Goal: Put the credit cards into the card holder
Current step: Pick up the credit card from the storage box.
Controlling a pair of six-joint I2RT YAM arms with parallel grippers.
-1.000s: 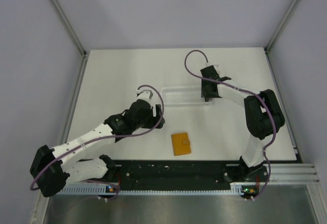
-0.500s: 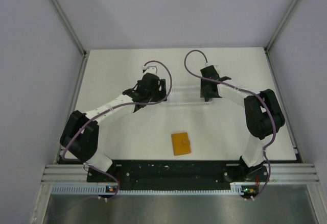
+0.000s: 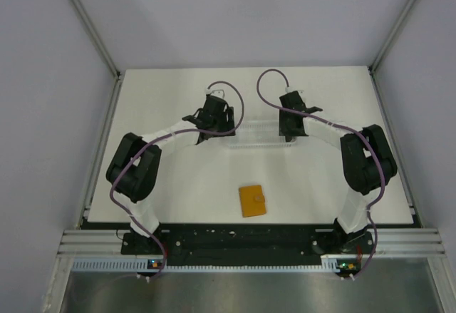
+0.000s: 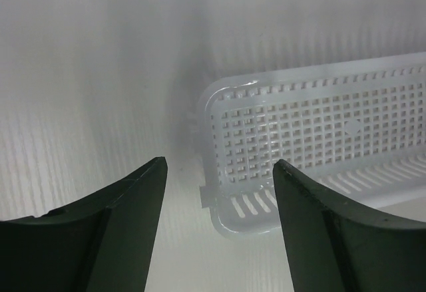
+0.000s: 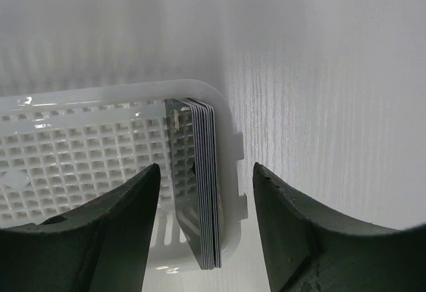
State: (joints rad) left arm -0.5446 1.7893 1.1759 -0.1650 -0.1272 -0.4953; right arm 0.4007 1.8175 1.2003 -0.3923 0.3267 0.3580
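The credit cards [image 5: 205, 192] are a thin stack of several cards standing on edge at the right end of a white slotted tray [image 5: 80, 152]. My right gripper [image 5: 205, 167] is open and straddles that stack, with a gap on both sides. From above, the right gripper [image 3: 288, 131] hides the cards. The card holder [image 3: 251, 200] is a folded orange wallet lying shut near the table's front, apart from both arms. My left gripper [image 4: 219, 165] is open and empty above the tray's left end [image 4: 306, 132]. In the top view the left gripper [image 3: 214, 129] hangs there too.
The long white tray [image 3: 256, 138] lies crosswise at mid-table between the two grippers. Its grid floor is bare at the left end. Grey walls and metal posts border the table at the back and sides.
The left arm has swung from the table's left middle out to the tray's left end. Its jaws have narrowed slightly. The right arm and the orange holder have not moved.
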